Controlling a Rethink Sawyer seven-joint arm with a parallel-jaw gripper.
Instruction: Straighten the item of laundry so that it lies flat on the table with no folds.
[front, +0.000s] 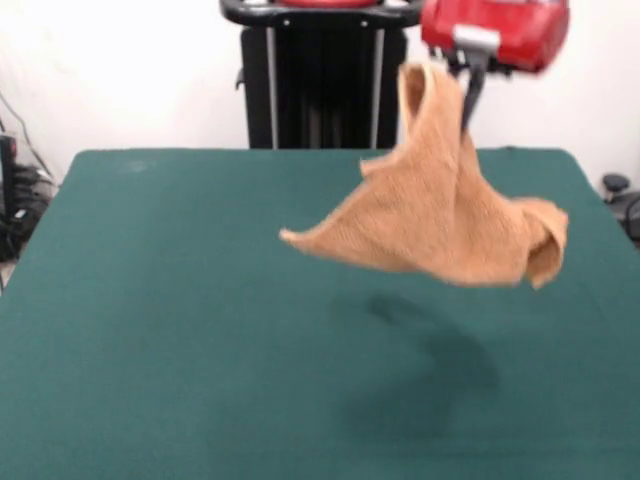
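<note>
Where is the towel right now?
Front view: the towel hangs in the air right of centre, held by the gripper, clear above the table.

The terry-cloth towel (430, 220) is a plain orange-tan, with no pattern. The counter (150, 330) top is an even dark green, with a darker shadow patch below the towel. The robot arm's housing (495, 30) is bright red; the pedestal (320, 85) is black.

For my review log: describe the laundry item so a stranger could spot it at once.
Look at the large dark green table. Above its right half, an orange-tan terry towel hangs in the air from the red arm's gripper. It is the only fluffy, rumpled cloth, clear of the tabletop.
</note>
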